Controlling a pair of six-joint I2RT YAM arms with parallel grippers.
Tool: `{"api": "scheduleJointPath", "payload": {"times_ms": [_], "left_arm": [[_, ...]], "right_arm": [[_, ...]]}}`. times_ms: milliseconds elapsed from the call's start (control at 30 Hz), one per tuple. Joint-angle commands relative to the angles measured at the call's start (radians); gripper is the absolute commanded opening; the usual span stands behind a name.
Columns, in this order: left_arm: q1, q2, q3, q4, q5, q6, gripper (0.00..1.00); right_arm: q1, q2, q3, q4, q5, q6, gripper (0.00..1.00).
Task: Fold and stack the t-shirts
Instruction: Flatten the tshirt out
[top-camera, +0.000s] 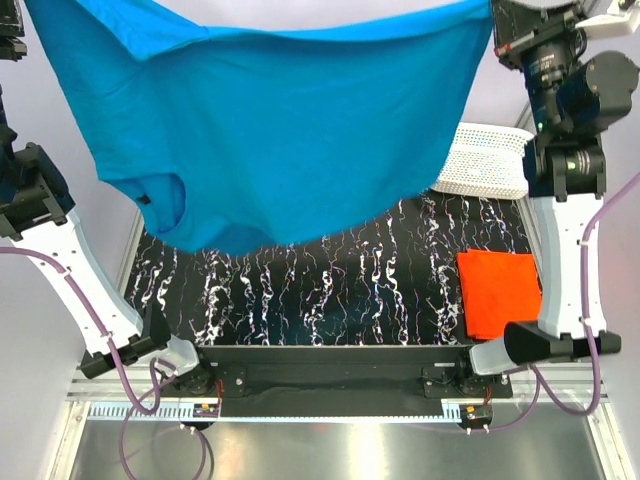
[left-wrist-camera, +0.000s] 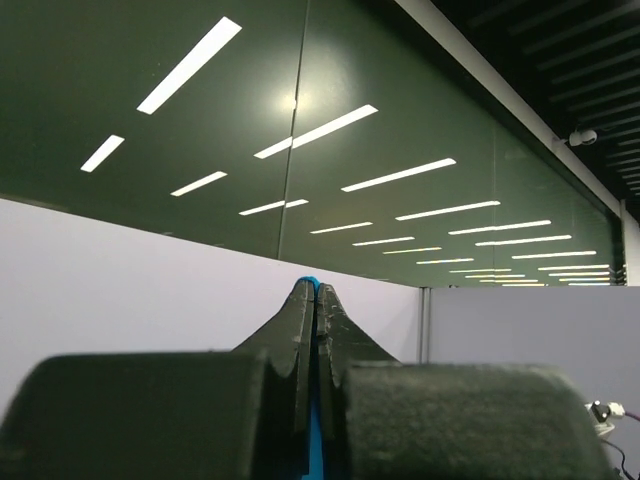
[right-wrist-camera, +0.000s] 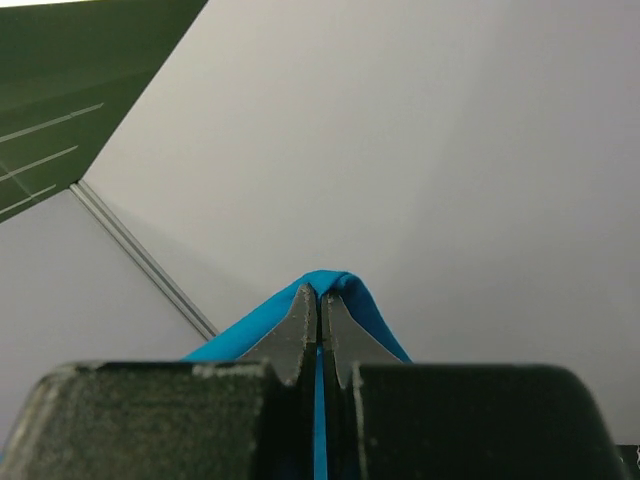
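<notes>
High above the bench (top-camera: 300, 290), both arms reach up, wrists tilted upward. Clenched, the left fingers (left-wrist-camera: 298, 322) and right fingers (right-wrist-camera: 300, 328) each pinch an edge of the blue shirt (top-camera: 290, 120), which hangs stretched between them. An orange shirt (top-camera: 498, 290) lies folded on the bench's right side.

The space above the table (top-camera: 300, 290) is filled across its width by the stretched blue t-shirt (top-camera: 290, 130), which hangs lowest at the left. Under its hem the middle of the table is left open. The right side is occupied by the folded orange-red t-shirt (top-camera: 498, 292) and, behind it, the white basket (top-camera: 485, 160).
</notes>
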Motion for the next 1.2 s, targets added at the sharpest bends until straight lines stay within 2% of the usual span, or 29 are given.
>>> {"api": "scheduleJointPath", "payload": {"times_ms": [0,167,267,467,800,1000,1167], "left_arm": [[0.01,-0.034,-0.008,0.017,-0.023,-0.044,0.0],[0.01,-0.058,-0.034,-0.001,-0.046,-0.006,0.0],[0.01,-0.052,-0.131,0.057,-0.073,-0.052,0.0],[0.012,0.018,-0.114,0.091,-0.031,-0.152,0.0],[0.01,-0.041,-0.143,0.046,-0.034,-0.089,0.0],[0.008,-0.019,-0.212,0.068,-0.044,-0.047,0.0],[-0.011,0.124,-0.156,0.121,-0.095,-0.043,0.0]], "right_arm": [[-0.008,-0.081,-0.108,0.056,0.035,0.012,0.0],[-0.008,-0.096,-0.156,0.07,0.043,-0.011,0.0],[-0.008,-0.063,-0.137,0.072,0.035,-0.008,0.0],[-0.007,-0.04,-0.12,0.072,0.022,0.003,0.0],[-0.008,-0.075,-0.12,0.075,0.043,-0.028,0.0],[-0.008,0.029,-0.091,0.145,0.058,0.021,0.0],[-0.008,0.244,0.106,0.162,0.057,0.072,0.0]]}}
